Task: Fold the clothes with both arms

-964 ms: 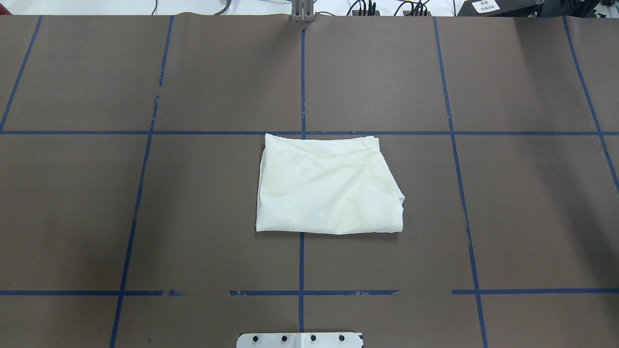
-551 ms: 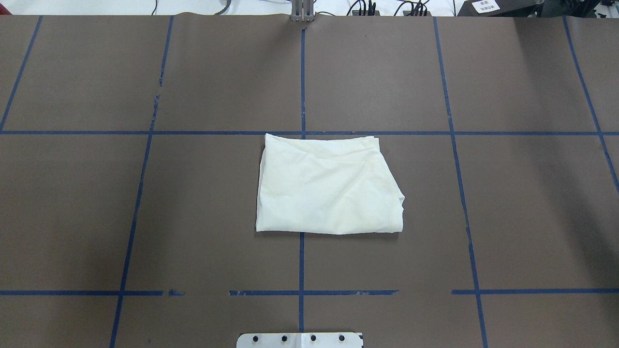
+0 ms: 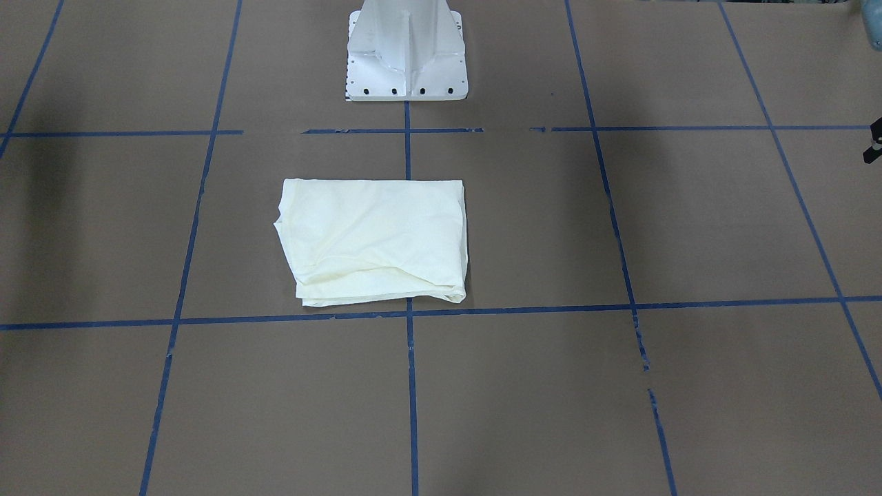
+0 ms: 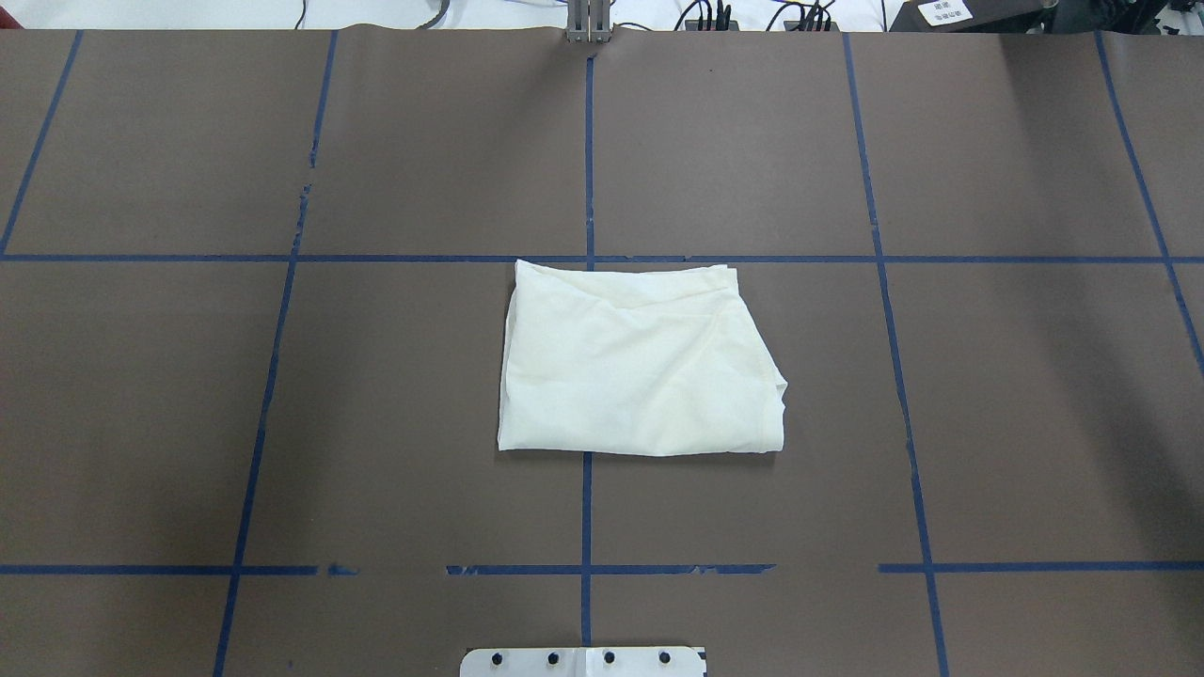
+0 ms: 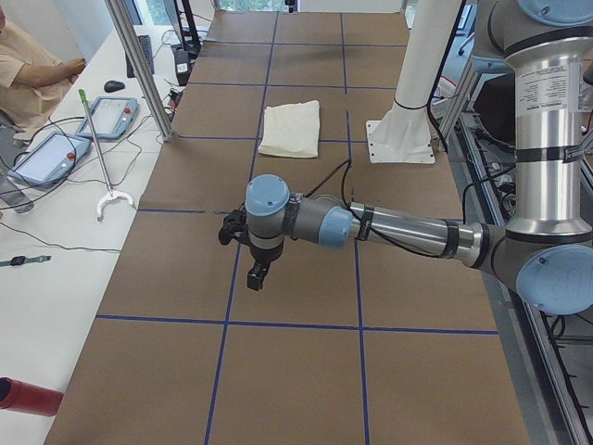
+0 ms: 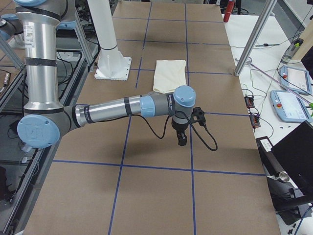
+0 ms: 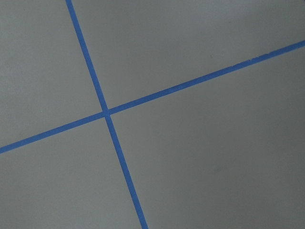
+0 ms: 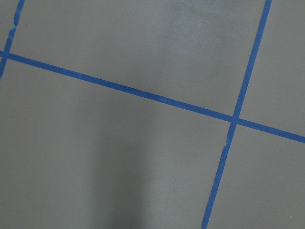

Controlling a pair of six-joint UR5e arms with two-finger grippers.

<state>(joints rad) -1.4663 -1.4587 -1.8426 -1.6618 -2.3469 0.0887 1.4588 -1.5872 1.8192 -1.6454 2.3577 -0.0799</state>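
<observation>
The clothes (image 4: 640, 367) lie folded into a cream-white rectangle, plain side up, in the middle of the brown table; the print is hidden. The folded shirt also shows in the front view (image 3: 375, 238) and, small, in both side views (image 5: 290, 127) (image 6: 170, 74). Both arms are stretched out low over bare table, far from the shirt. The left gripper (image 5: 258, 276) points down near the left end of the table, and the right gripper (image 6: 182, 141) points down near the right end. I cannot tell whether either is open or shut. Both wrist views show only table and blue tape.
The white pedestal base (image 3: 406, 48) stands at the robot's edge of the table. Blue tape lines (image 4: 588, 508) grid the brown surface. A person (image 5: 28, 65) sits by a side bench holding control pendants (image 5: 107, 116), cables and a red cylinder (image 5: 28, 397).
</observation>
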